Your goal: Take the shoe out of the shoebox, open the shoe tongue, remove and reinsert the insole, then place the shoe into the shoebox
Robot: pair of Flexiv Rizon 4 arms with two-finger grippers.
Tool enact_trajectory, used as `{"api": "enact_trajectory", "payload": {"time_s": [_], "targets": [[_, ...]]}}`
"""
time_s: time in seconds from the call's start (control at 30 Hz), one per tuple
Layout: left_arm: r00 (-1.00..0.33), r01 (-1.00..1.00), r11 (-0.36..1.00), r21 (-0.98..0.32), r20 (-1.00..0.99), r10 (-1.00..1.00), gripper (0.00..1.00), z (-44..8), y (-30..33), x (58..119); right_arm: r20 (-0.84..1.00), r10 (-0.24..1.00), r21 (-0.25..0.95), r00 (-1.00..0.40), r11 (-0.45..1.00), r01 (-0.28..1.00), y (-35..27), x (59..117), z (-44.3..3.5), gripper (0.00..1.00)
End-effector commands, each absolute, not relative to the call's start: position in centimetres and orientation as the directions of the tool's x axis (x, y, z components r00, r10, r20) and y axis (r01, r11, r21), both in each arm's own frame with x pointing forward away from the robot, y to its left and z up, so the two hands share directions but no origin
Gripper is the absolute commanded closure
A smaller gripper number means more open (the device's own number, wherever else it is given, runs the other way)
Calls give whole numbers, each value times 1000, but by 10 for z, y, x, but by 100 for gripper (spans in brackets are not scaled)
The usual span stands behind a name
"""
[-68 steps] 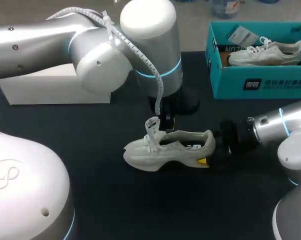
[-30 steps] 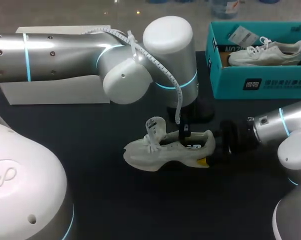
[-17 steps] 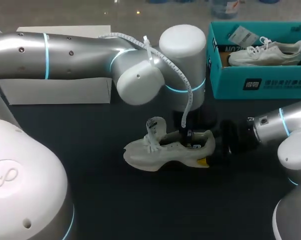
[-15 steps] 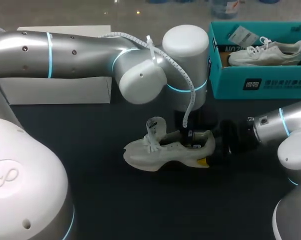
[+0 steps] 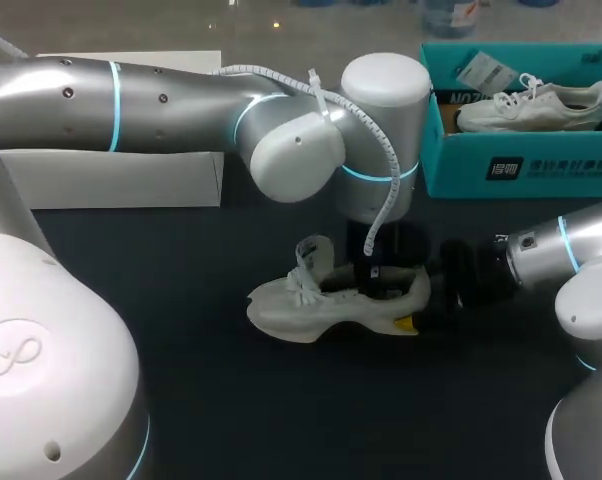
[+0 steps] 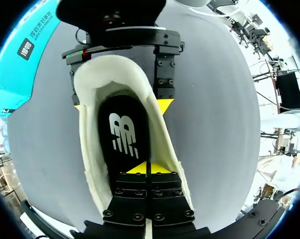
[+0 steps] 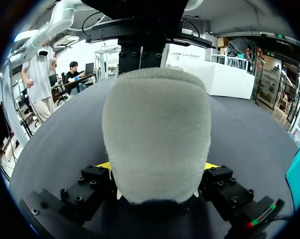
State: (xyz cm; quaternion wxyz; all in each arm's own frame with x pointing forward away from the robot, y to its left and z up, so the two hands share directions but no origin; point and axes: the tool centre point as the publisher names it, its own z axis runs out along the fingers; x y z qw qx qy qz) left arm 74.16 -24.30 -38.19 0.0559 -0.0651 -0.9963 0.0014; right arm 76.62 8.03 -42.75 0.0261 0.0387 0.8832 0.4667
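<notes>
The cream-white mesh-and-suede running shoe (image 5: 321, 305) lies on its sole on the black table (image 5: 281, 400), out of its box, toe towards my left. The right gripper (image 7: 157, 167) is clamped on the padded heel, one yellow tip on each side, and pins it down.

Just beyond, the left gripper (image 6: 148, 168) reaches down into the shoe's mouth behind the raised tongue (image 5: 309, 252). Its fingers are pressed together with their tips at the black foam insole (image 6: 122, 137) – whether they pinch any of it I cannot tell.

The shoe looks light, soft in the upper and firmer at the heel cup and sole, so the heel is a sound place to hold it. The insole is probably thin and floppy; it should peel best from an edge at the heel end, and it may buckle when pushed back in.

Farther off on the left stands a white rectangular box (image 5: 111, 180). At the far right is the teal cardboard shoebox (image 5: 521, 165), with a second white shoe (image 5: 531, 105) in it.
</notes>
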Motion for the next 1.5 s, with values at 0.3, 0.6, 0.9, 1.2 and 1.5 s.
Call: {"api": "enact_trajectory", "payload": {"time_s": [0.3,0.6,0.9,1.2,1.5], "targets": [[-982,135,990,-26,126,138,71,-405,-245,741,-12,94,825,-996,564,44,82,766,-429,100],[-990,124,991,-49,68,127,88,-420,-249,749,-12,94,825,-996,564,44,82,766,-429,100],[-992,128,990,-66,-1,128,100,-438,-256,751,-12,94,825,-996,564,44,82,766,-429,100],[-994,79,990,-121,-79,70,100,-431,-251,762,-12,94,825,-996,564,44,82,766,-429,100],[-996,44,981,-191,-86,28,100,-395,-239,771,-12,94,825,-996,564,44,82,766,-429,100]]}}
